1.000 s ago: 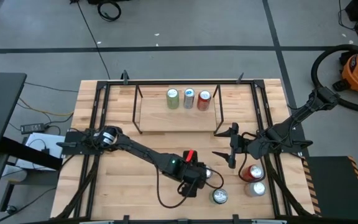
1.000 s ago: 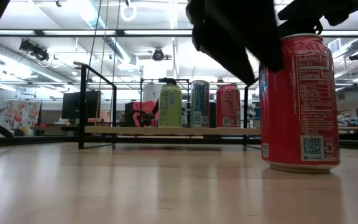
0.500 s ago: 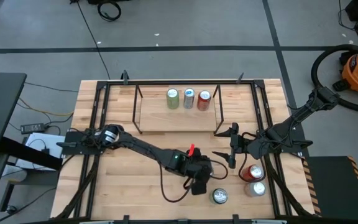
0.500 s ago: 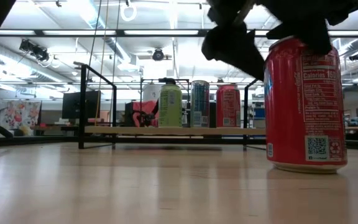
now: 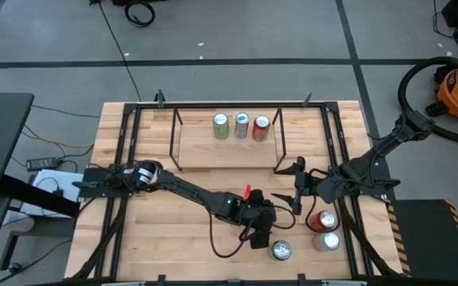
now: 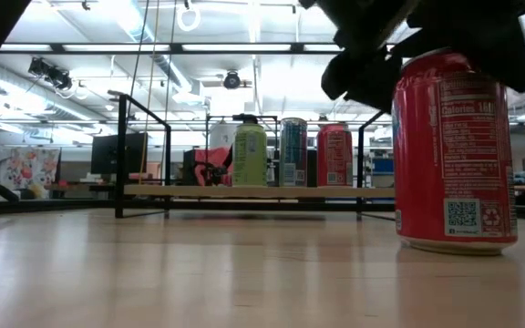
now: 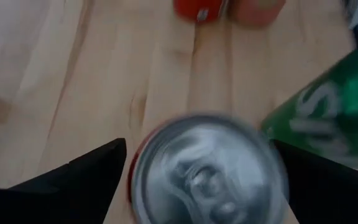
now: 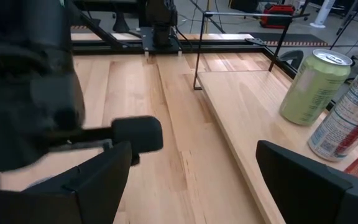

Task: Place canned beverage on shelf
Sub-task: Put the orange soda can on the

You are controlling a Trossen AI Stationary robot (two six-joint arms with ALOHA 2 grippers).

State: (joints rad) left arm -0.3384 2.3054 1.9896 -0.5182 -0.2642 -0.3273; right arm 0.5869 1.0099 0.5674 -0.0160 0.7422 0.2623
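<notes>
Now the left gripper (image 5: 262, 236) sits farther toward the near right part of the table (image 5: 157, 238) than a second ago, having travelled along the boards from beside the red can (image 6: 454, 155) to directly above it. In the left wrist view its two dark fingers (image 7: 86, 171) stand wide apart on either side of the can's silver top (image 7: 207, 171), not yet touching its wall, so nothing is held. In the low view the dark bulk of that gripper has slid rightward and hangs over the can's lid, while the can itself stands upright on the wood. A green can (image 7: 331, 118) stands just beside it in the wrist view. The shelf (image 5: 225, 147) at the far side keeps its three upright cans, green (image 5: 221, 125), blue-silver (image 5: 242, 125) and red (image 5: 261, 127), unchanged. The right gripper (image 5: 293, 191) waits where it was, near the shelf's right end, its fingers (image 8: 303, 180) parted and empty.
</notes>
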